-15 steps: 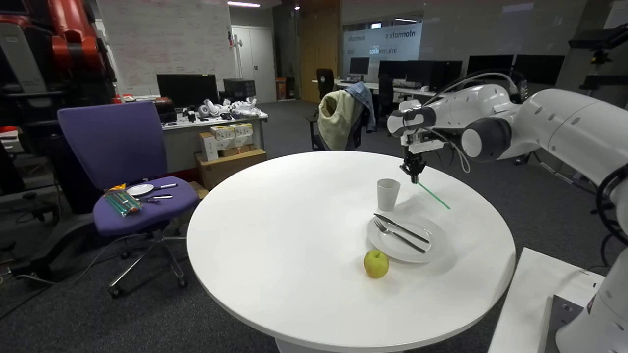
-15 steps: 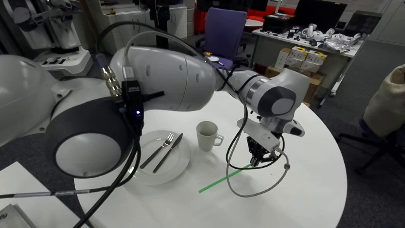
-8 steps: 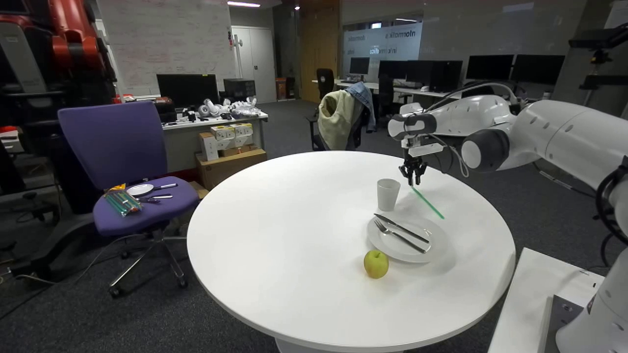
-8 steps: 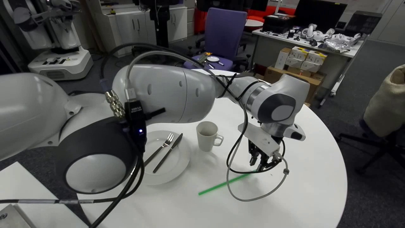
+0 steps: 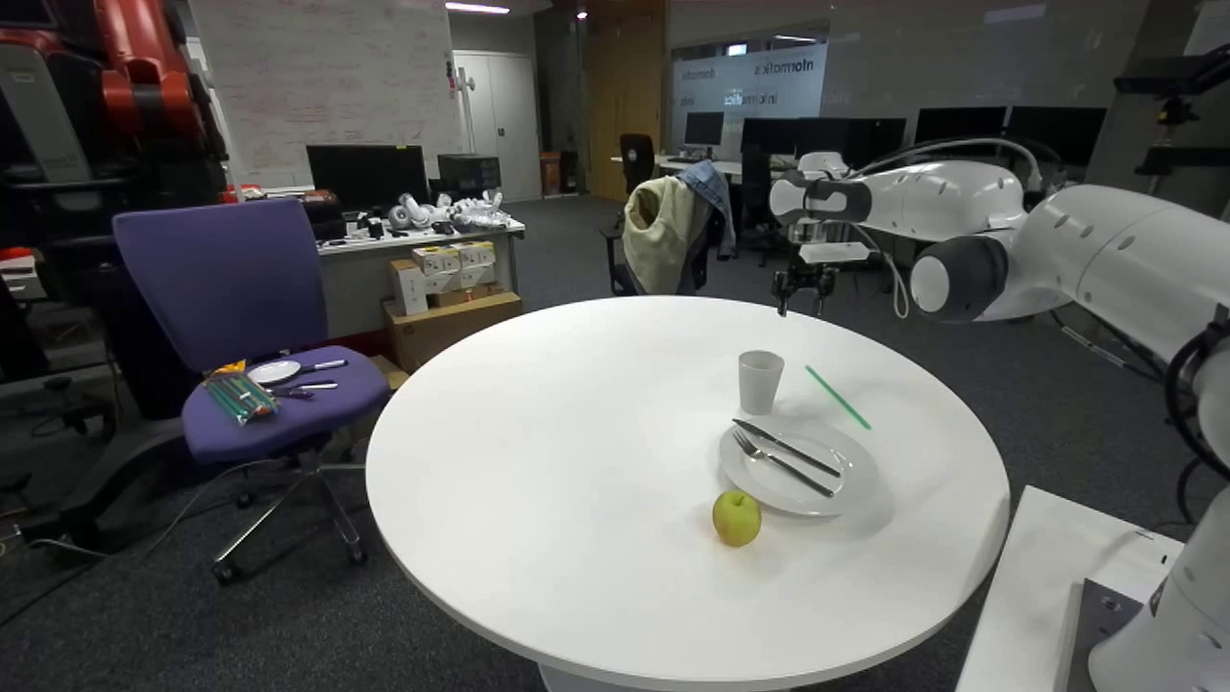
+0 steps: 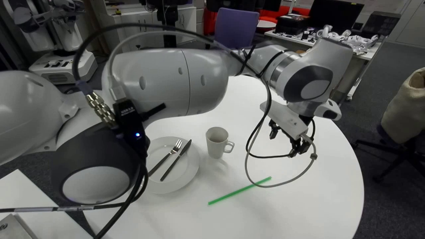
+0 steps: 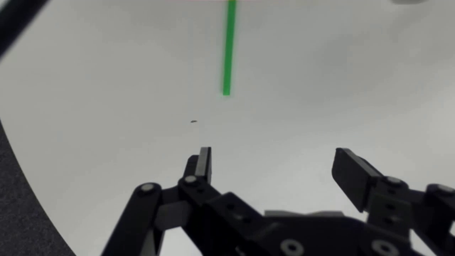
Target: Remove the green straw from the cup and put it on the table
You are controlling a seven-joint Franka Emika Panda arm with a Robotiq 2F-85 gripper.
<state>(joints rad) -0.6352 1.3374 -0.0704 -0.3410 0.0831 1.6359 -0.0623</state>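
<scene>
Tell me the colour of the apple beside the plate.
The apple is yellow-green, seen best in an exterior view.

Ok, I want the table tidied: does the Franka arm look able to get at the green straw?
Probably yes. The open gripper hangs above the round white table, and the green straw lies there uncovered, clear of the white mug; the gray cable loop might brush it.

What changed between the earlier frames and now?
The gripper let go of the straw, opened wide and rose clear. The straw, held at one end a second ago, came down to lie on the table. The cup, plate, fork, knife and apple stayed put.
</scene>
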